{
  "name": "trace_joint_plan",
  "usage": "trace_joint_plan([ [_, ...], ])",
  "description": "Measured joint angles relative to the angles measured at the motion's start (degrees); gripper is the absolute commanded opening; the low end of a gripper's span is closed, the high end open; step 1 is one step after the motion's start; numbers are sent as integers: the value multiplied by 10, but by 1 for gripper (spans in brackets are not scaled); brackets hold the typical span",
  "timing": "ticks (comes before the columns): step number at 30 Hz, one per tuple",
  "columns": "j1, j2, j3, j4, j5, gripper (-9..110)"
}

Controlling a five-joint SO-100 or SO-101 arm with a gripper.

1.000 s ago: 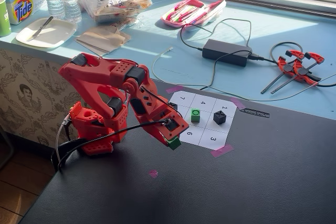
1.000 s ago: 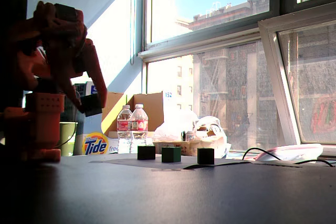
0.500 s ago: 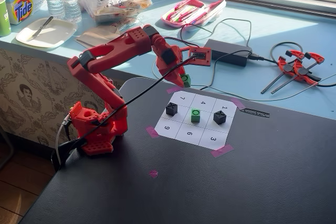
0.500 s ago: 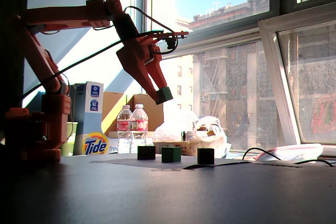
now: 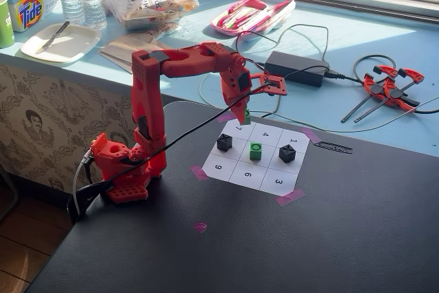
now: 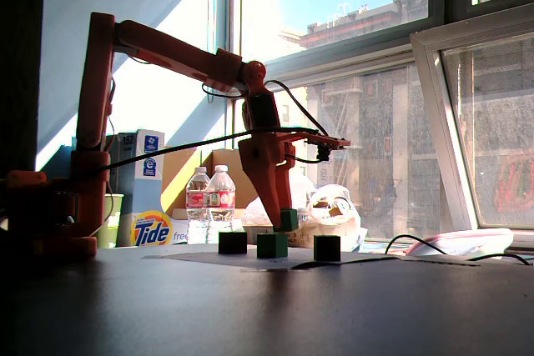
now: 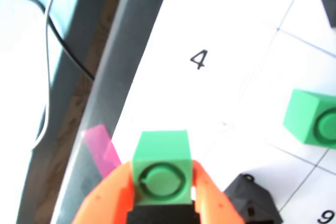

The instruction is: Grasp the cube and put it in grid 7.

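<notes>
- The cube (image 7: 161, 166) is held between the two orange fingers (image 7: 209, 199) of the gripper (image 7: 162, 192), which are clamped on its sides, as the wrist view shows.
- In a fixed view the cube (image 6: 288, 219) is seen hanging above the table, higher than the three cubes that rest on the paper sheet (image 5: 254, 157); it has not been set down.
- Grid 7 (image 5: 234, 129) is the corner cell of the sheet nearest the arm's reach in a fixed view, and the held cube (image 5: 246, 115) is seen at or just above that corner.
- In the wrist view the printed "4" lies ahead of the cube and a pink tape tab (image 7: 101, 148) marks the sheet corner beside it; the "7" itself is not visible there, so the exact alignment over the cell is probably close but cannot be confirmed.
- A second green cube (image 5: 255, 150) sits in the middle cell, and black cubes (image 5: 224, 143) (image 5: 287, 153) sit in cells on either side of it; these are left untouched.
- The grasp and the carry are judged done; lowering onto grid 7, release, and withdrawal are left.
</notes>
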Motion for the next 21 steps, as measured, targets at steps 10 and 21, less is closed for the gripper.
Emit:
trace_joint_plan([
  [10,-12,-28,-1,-4,16,4],
  [21,-12,-31,3,1,40,16],
])
